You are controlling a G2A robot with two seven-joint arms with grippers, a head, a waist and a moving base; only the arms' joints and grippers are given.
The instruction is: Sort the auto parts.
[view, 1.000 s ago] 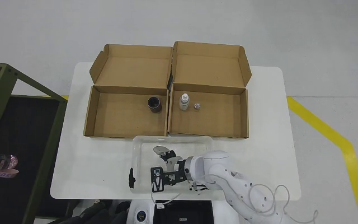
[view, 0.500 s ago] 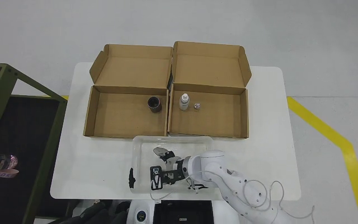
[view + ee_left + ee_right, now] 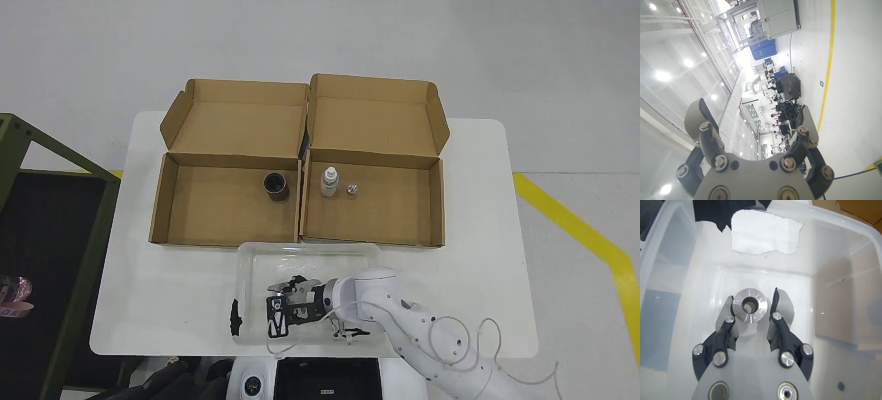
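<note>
A white table (image 3: 480, 285) with rounded corners stands on a pale grey floor (image 3: 300, 40). Just beside its left edge is a green-framed cart (image 3: 45, 260) with a dark panel, and something small and pink (image 3: 12, 293) lies at the cart's outer edge. A yellow floor line (image 3: 580, 228) runs off to the right of the table. The left wrist view shows a bright factory hall with rows of ceiling lights (image 3: 662, 75), a red pipe (image 3: 702, 47), a grey metal-framed enclosure (image 3: 780, 19), blue cabinets (image 3: 762, 49) and dark workstations (image 3: 789, 89).
</note>
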